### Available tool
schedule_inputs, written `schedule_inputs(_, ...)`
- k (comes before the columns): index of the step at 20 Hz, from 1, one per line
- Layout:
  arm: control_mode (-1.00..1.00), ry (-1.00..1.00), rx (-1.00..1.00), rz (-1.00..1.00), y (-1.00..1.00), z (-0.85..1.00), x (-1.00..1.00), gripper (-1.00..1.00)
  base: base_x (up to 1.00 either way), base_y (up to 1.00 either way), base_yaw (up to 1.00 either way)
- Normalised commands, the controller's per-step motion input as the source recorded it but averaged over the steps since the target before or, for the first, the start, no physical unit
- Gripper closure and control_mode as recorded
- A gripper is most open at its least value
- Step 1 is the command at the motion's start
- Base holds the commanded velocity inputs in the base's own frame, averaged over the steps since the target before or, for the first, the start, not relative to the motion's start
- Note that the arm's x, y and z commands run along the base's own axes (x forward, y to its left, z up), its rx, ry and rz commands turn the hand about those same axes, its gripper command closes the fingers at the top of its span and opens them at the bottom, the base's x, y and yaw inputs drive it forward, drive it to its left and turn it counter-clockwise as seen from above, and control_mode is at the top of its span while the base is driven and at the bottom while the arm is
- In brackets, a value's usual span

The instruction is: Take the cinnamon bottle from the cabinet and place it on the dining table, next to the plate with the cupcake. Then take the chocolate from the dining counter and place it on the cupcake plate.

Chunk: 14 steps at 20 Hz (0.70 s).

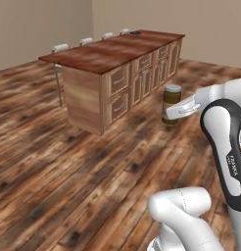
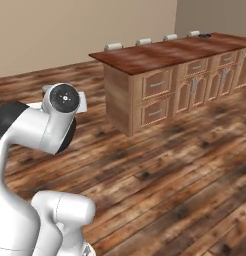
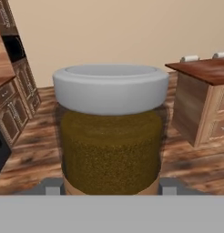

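Observation:
My gripper (image 3: pixel 111 187) is shut on the cinnamon bottle (image 3: pixel 110 150), a brown jar with a pale grey lid, and holds it upright in the air above the wooden floor. From the left base view the cinnamon bottle (image 1: pixel 172 102) hangs at the gripper (image 1: pixel 174 112), to the right of the dining table (image 1: pixel 110 51) and well short of it. The dark plate (image 1: pixel 135 33) lies at the table's far end, as does the plate (image 2: pixel 205 35) in the right base view. The cupcake and the chocolate are too small to make out. The cabinet is at the left edge of the hand view.
White chair backs (image 1: pixel 60 47) line the far side of the dining table (image 2: pixel 165 52). Drawer fronts (image 1: pixel 119 81) face me. Plank floor (image 1: pixel 68 171) stretches between my base and the table. Dark kitchen units (image 3: pixel 9 109) stand at the left of the hand view.

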Motion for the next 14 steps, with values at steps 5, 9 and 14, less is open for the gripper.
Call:
schedule_inputs(5, 1.00, 0.00, 0.00, 0.00, 0.00, 0.00, 0.00, 1.00, 0.87, 0.17, 0.00)
schedule_inputs(9, 1.00, 0.00, 0.00, 0.00, 0.00, 0.00, 0.00, 1.00, 0.86, 0.32, 0.00)
schedule_inputs(14, 1.00, 0.00, 0.00, 0.00, 0.00, 0.00, 0.00, 1.00, 0.82, 0.42, 0.00)
